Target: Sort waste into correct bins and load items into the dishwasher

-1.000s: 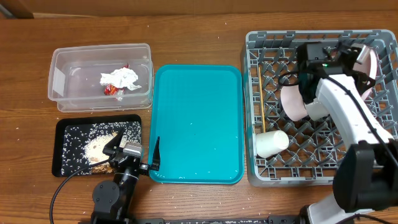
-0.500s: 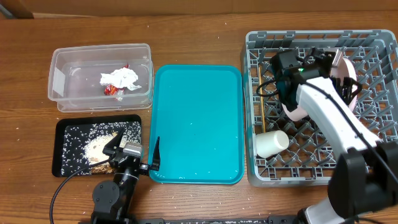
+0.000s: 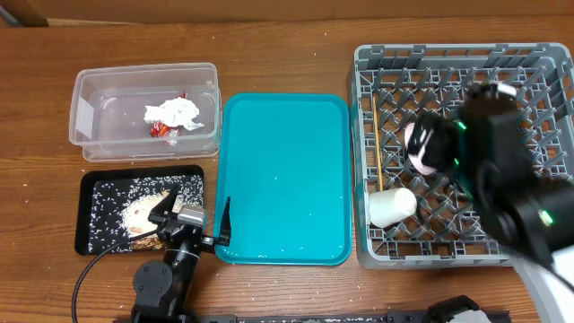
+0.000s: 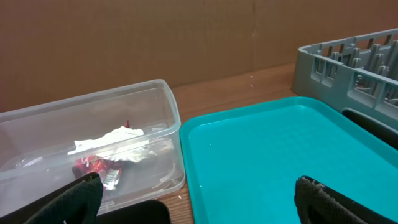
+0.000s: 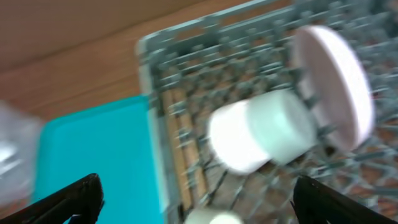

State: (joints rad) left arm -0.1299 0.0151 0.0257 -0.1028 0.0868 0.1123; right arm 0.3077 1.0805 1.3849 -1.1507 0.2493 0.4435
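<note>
Grey plastic rack [image 3: 377, 63] on the right holds one pink plate [image 3: 420, 151] propped on edge and cups lying on their sides near it. Wooden chopsticks [image 3: 381, 169] lie along its left wall, too blurred for me to count. Over the rack the right gripper [image 5: 199, 202] hangs with fingers spread wide, gripping nothing. One clear tub [image 3: 90, 117] contains one napkin [image 3: 175, 112] and one red wrapper [image 3: 161, 131]. One black tray [image 3: 90, 184] carries rice [image 3: 112, 202]. Beside one teal tray [image 3: 287, 179], the left gripper [image 4: 199, 193] gapes empty.
</note>
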